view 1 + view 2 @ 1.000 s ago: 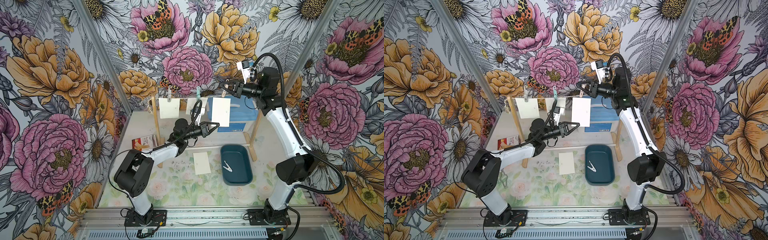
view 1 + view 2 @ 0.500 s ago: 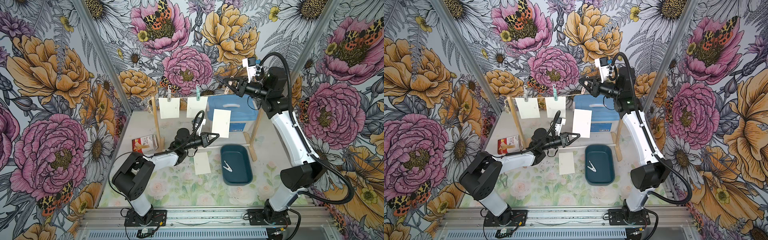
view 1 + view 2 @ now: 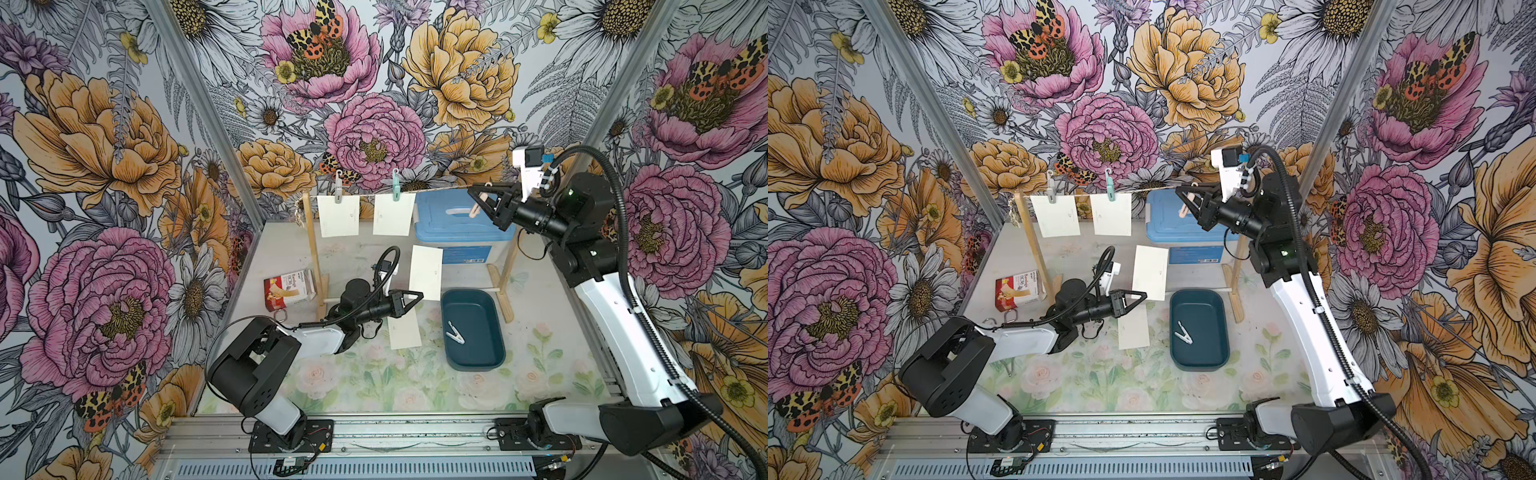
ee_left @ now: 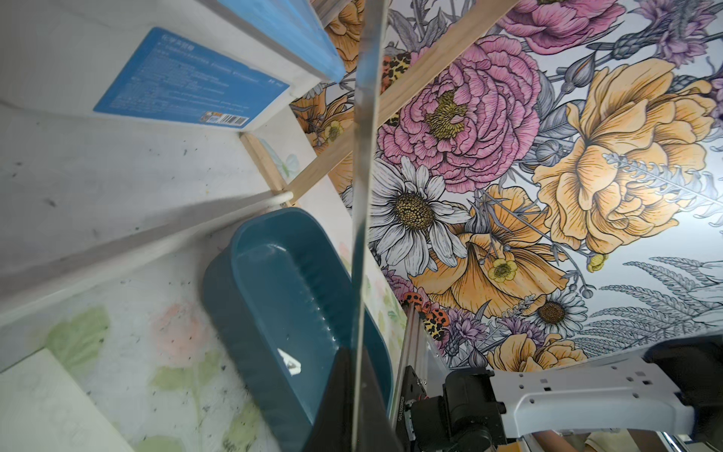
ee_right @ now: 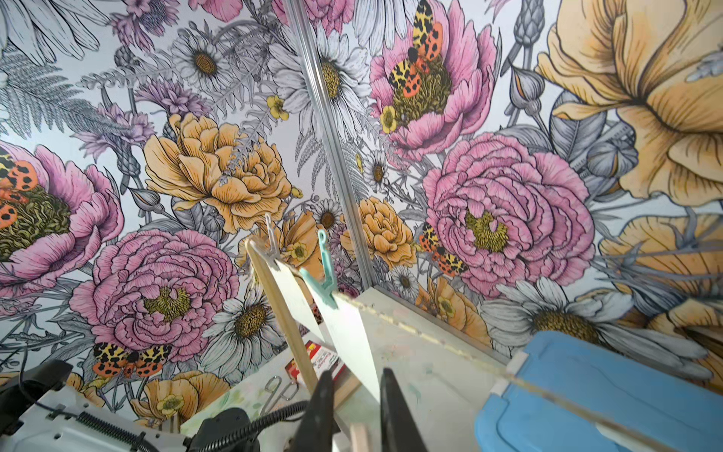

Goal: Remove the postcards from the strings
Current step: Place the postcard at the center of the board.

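Two on the line: two hanging postcards (image 3: pixel 338 216) (image 3: pixel 394 215) were pinned to the string (image 3: pixel 440 190) strung between the wooden posts (image 3: pixel 311 241). A grey clothespin (image 3: pixel 338 189) pinched one and a teal clothespin (image 3: pixel 396 185) the other, and the pegs alone kept them up.
Left gripper (image 3: pixel 417 296): its fingers were pressed together on the lower edge of a third postcard (image 3: pixel 426 272). It held the card upright, clear of the table and just beside the tray (image 3: pixel 496 332). An edge pinch suited so thin a sheet.
Fourth postcard (image 3: pixel 404 332): it lay flat on the table below the left gripper, probably the drop spot for freed cards.
Right gripper (image 3: pixel 478 195): it was raised by the string's right end, above the blue box (image 3: pixel 453 216). Its fingers were closed on a pale clothespin (image 3: pixel 474 212), apparently the peg that had secured the third postcard.
Tray contents: one white clothespin (image 3: pixel 455 332) lay inside, so pegs seemed to be gathered there, apart from the cards.
Progress: about half done, by my judgement.
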You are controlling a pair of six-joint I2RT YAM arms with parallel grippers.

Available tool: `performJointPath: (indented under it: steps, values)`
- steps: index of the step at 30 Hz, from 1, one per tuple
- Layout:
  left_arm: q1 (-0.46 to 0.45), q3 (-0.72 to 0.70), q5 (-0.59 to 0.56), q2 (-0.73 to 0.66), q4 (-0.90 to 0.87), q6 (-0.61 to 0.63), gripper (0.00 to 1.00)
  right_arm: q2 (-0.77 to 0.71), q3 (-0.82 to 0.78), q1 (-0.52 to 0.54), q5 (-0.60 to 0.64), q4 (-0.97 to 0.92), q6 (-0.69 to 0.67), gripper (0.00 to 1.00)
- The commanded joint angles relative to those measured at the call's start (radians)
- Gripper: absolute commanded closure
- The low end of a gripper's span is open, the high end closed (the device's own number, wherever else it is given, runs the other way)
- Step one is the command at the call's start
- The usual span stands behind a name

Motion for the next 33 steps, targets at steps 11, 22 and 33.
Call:
performJointPath:
  steps: [11, 22, 33]
  values:
    - [0.025, -0.278, -0.123, -0.123, -0.073, -0.045, 1.0, -0.288, -0.474, 0.012, 0.117, 0.009, 0.033, 0.87]
    - [0.077, -0.362, -0.208, -0.357, -0.436, -0.024, 1.0, -0.381, -0.702, 0.037, 0.134, 0.052, 0.095, 0.87]
    - [0.09, -0.353, -0.21, -0.334, -0.507, -0.04, 0.64, -0.396, -0.839, 0.07, 0.169, 0.122, 0.135, 0.86]
